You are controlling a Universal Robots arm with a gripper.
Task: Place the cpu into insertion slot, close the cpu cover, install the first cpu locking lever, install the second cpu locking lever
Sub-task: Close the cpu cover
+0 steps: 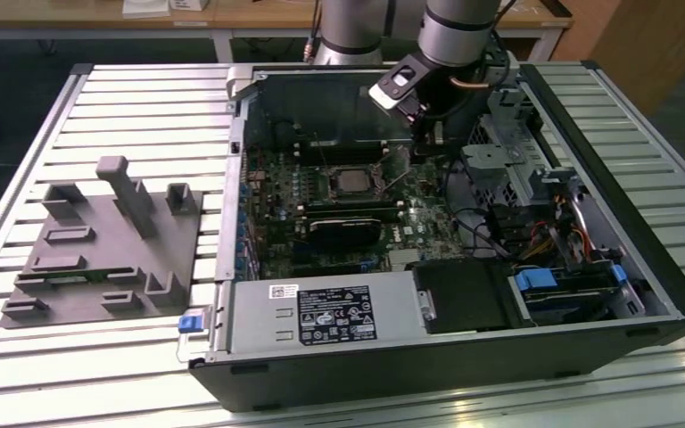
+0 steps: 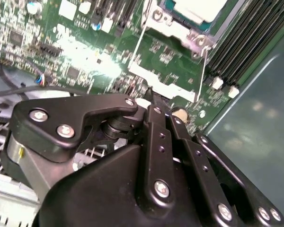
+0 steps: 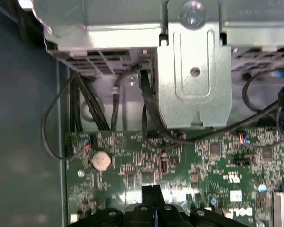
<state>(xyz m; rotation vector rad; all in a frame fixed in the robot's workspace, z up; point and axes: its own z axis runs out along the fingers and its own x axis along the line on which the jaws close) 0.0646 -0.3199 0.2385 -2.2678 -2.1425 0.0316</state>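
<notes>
The cpu (image 1: pixel 352 182) lies flat in the insertion slot (image 1: pixel 329 184) on the green motherboard, its pale silver top also visible in the second wrist view (image 2: pixel 199 7). The silver cpu cover (image 2: pixel 173 27) frames it. Two thin wire levers (image 2: pixel 138 45) (image 2: pixel 202 71) stand beside the socket; I cannot tell whether they are latched. My gripper (image 1: pixel 434 147) hangs inside the case, on the socket's exterior-view right side and above the board. Its black fingers (image 3: pixel 151 191) are pressed together with nothing between them, the tips (image 2: pixel 150 94) close to the board near a silver plate.
A grey fixture block (image 1: pixel 111 241) sits outside the case at the exterior view's left. Inside are the power supply (image 1: pixel 318 316), a drive cage (image 1: pixel 498 169), black cables (image 3: pixel 151 113), a metal bracket (image 3: pixel 194 71), a coin battery (image 3: pixel 101 161) and memory slots (image 2: pixel 236 42).
</notes>
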